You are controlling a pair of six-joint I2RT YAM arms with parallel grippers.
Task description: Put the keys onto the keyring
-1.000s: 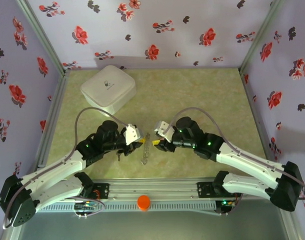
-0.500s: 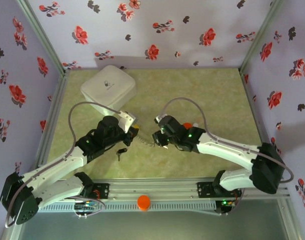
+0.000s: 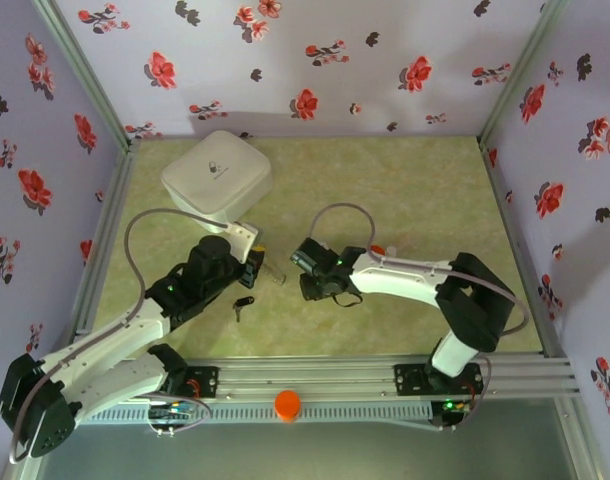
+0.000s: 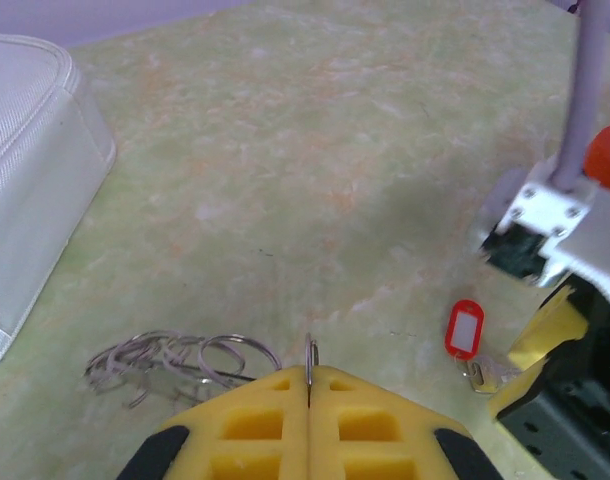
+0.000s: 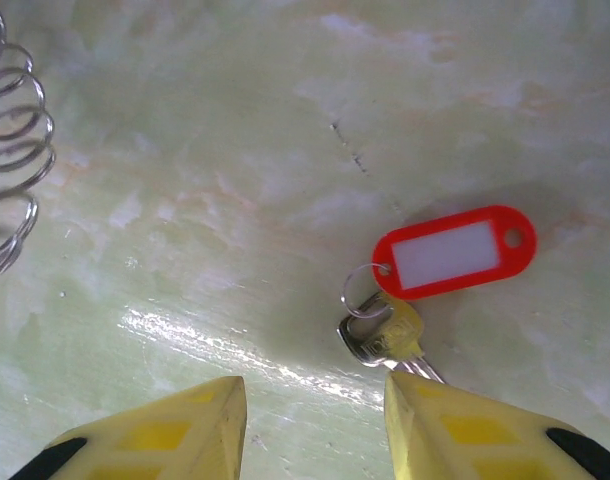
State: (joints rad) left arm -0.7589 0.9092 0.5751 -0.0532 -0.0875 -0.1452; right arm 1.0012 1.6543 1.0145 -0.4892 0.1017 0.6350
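The left gripper [image 4: 308, 378] has its yellow fingers pressed together on a thin loop of the keyring [image 4: 170, 358]. The loop stands edge-on out of the seam between them. The right gripper [image 5: 310, 425] hangs low with its fingers spread and nothing between them. In the top view it sits at the left gripper's 3 o'clock, near it but apart, around the middle of the green marbled worktop [image 3: 405, 190].

A white square box [image 3: 217, 178] rests on the worktop at the left gripper's 11 o'clock, toward the far left corner.

The rest of the keyring is a loose tangle of wire coils. It hangs in the air at the left gripper's 9 o'clock in the left wrist view, and a few of its loops show at 10 o'clock in the right wrist view.

The red-tagged key [image 5: 453, 252] lies flat on the worktop at 1 o'clock from the gap between the right gripper's fingers. A small wire loop [image 5: 363, 290] joins the tag to a short metal key at the tag's 7 o'clock, and the blade runs toward 5 o'clock, up to the tip of the nearer finger. It is well apart from the coils.

The black-headed key [image 3: 243, 304] lies on the worktop at the left gripper's 7 o'clock, clear of both grippers. Neither key is on the keyring.
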